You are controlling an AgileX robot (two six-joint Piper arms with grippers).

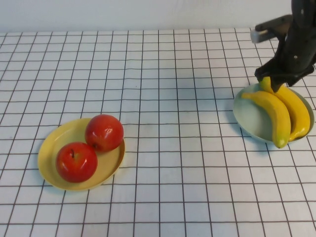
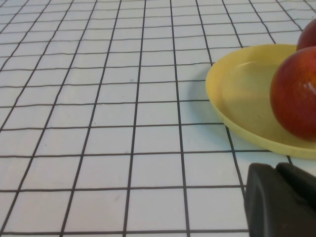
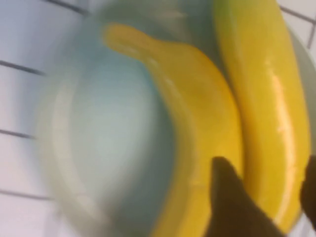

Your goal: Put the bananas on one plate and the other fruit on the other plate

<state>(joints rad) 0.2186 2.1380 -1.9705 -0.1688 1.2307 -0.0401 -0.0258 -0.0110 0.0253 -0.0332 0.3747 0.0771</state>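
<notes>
So your checked table [image 1: 163, 74] has the two plates well apart: the yellow plate [image 1: 52, 148] near-left, the blue-green plate [image 1: 247, 118] over on the right.

Both red apples [image 1: 103, 132] sit on the yellow one, touching each other, so that half looks done to me. Both bananas [image 1: 279, 116] lie side by side on the blue-green plate, touching along their lengths, long axes running from far-left to near-right.

Your right gripper [image 1: 276, 79] hangs right over the far ends of the bananas, at the plate's far rim. In the right wrist view the two dark fingers [image 3: 232, 202] straddle the end of one banana, jaws apart; I can't tell whether they're pinching it or have let go.

Your left gripper [image 2: 281, 202] is clenched on nothing, parked low just beside the yellow plate.

What matters next: the banana lies straight below the right pincer, lengthwise toward you, so I'd guess a lift straight up clears it without dragging.
</notes>
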